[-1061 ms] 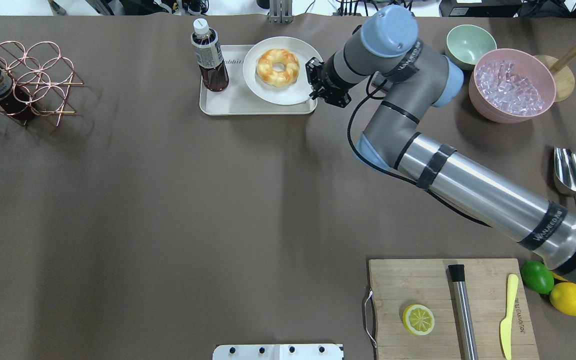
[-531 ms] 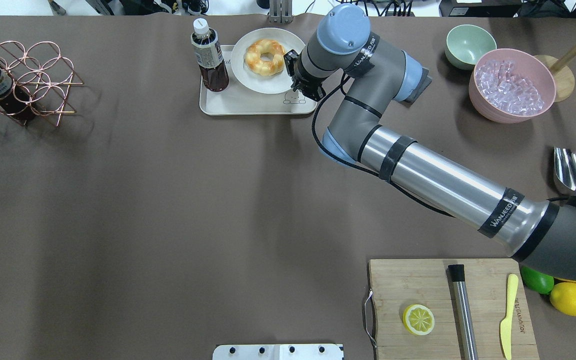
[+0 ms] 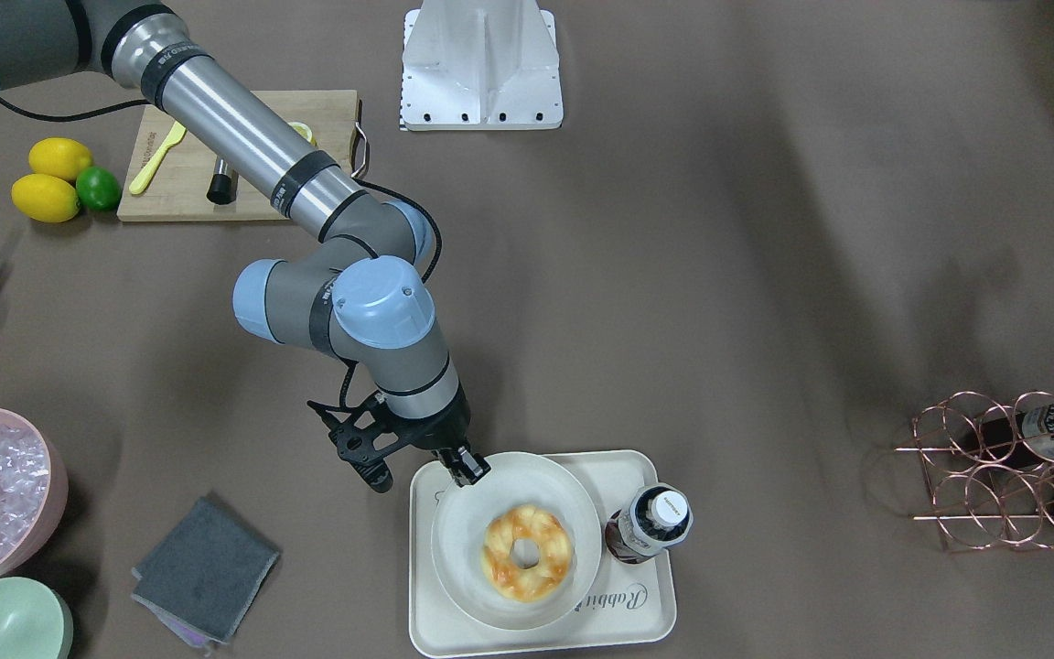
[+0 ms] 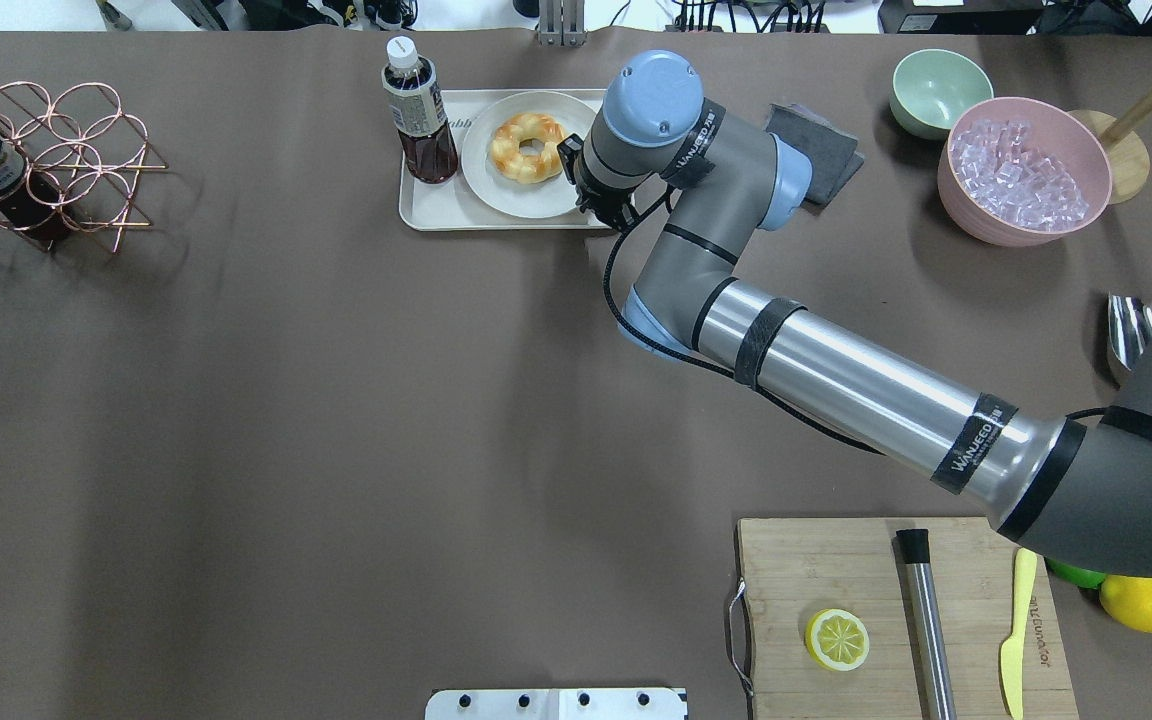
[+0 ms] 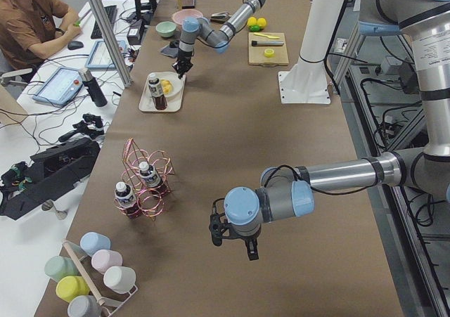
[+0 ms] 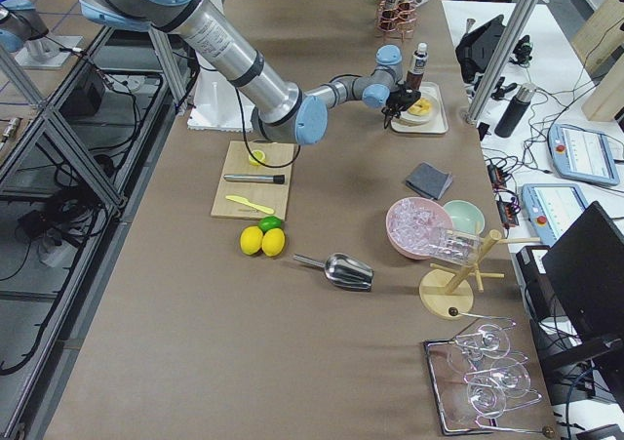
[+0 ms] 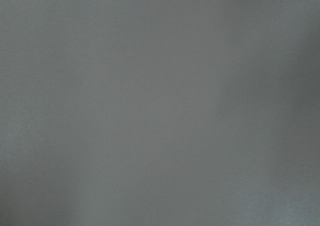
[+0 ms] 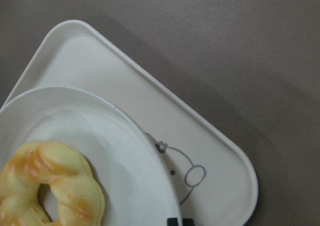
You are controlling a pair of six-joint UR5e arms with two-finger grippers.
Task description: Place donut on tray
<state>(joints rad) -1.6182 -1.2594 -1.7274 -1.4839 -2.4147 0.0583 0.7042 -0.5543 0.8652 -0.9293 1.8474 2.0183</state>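
Over the cream tray (image 3: 623, 471), the right gripper (image 3: 469, 469) pinches the rim of a round white plate (image 3: 463, 540) with the donut (image 3: 527, 553) lying at its centre. The left gripper (image 5: 235, 241) hangs far off above the brown table (image 5: 232, 141), its jaws' state impossible to tell.

Overhead and front-facing look down on the table (image 4: 336, 400) from opposite long sides — both share the tray (image 4: 436, 205). Side views look along it from each end, far back. Right wrist: close over the tray corner; left wrist — blank grey.
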